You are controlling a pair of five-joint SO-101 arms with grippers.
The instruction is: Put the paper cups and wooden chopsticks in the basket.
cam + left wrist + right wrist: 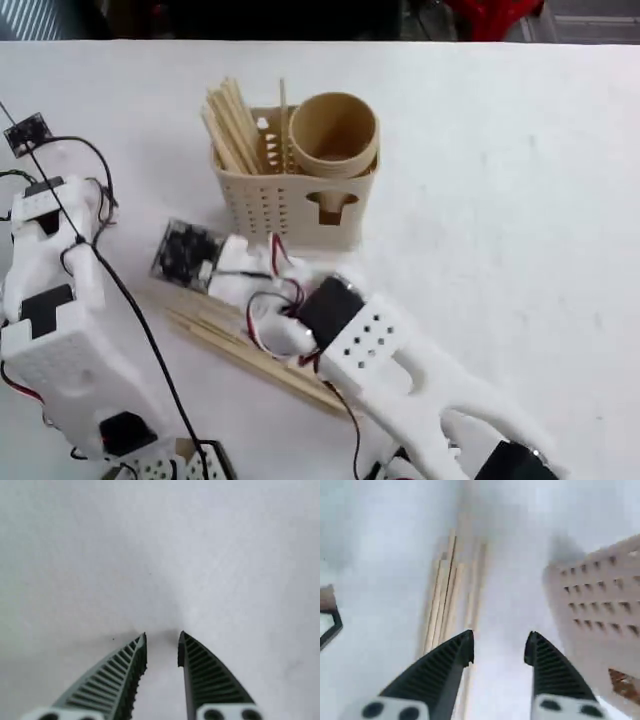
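The right gripper [501,647] is hanging low with its jaws spread apart and nothing between them. One finger is lying over the near end of the loose chopsticks [445,597], though I cannot tell whether it is touching them. That stance is reading as a lineup for a pinch: the opening is looking wide enough to straddle a stick or two, and the sticks are running lengthwise away from the jaws, so the grip will likely need turning or shifting to close across them. The bundle is resting flat on the table [520,200], fanned a little, just beside the basket [300,215] and partly under the right arm [380,350]. In the basket, the paper cups [333,130] are sitting nested in one compartment and the standing chopsticks [228,125] are leaning upright in the next one, so the flat bundle seems to be what is left to do. The left gripper [161,645] is idling well off to the side with its jaws slightly parted and empty, close above bare tabletop, keeping out of the way.
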